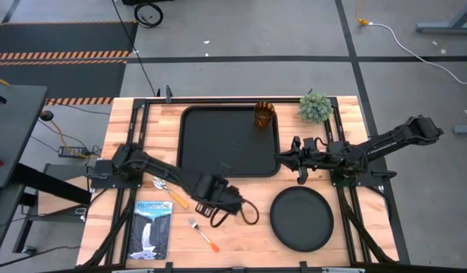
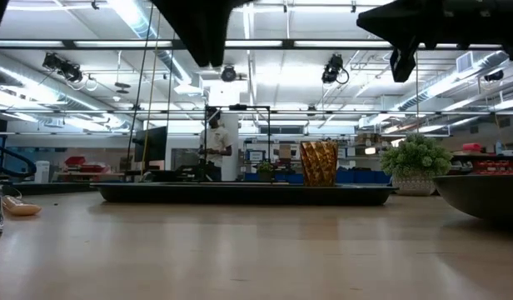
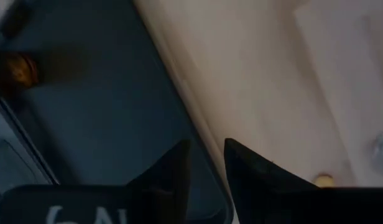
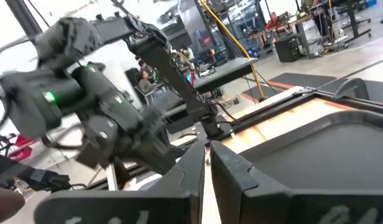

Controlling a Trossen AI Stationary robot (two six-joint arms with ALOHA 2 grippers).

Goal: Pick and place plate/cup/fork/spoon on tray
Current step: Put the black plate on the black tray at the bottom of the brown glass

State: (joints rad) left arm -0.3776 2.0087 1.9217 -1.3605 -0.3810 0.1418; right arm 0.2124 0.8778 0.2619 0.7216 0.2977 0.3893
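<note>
The black tray (image 1: 218, 144) lies at the table's far middle. The amber cup (image 1: 264, 115) stands upright in the tray's far right corner and shows in the low view (image 2: 319, 163). The round black plate (image 1: 302, 218) lies on the table at the near right. The spoon (image 1: 169, 191) and the fork (image 1: 204, 235) lie on the wood at the near left. My left gripper (image 3: 207, 165) hangs over the tray's near edge, open by a narrow gap and empty. My right gripper (image 4: 207, 163) hovers over the tray's right edge, shut and empty.
A small potted plant (image 1: 315, 107) stands at the far right, beside the tray. A booklet (image 1: 152, 227) lies at the near left corner. Bare wood lies between the fork and the plate. A person (image 2: 213, 150) stands far behind the table.
</note>
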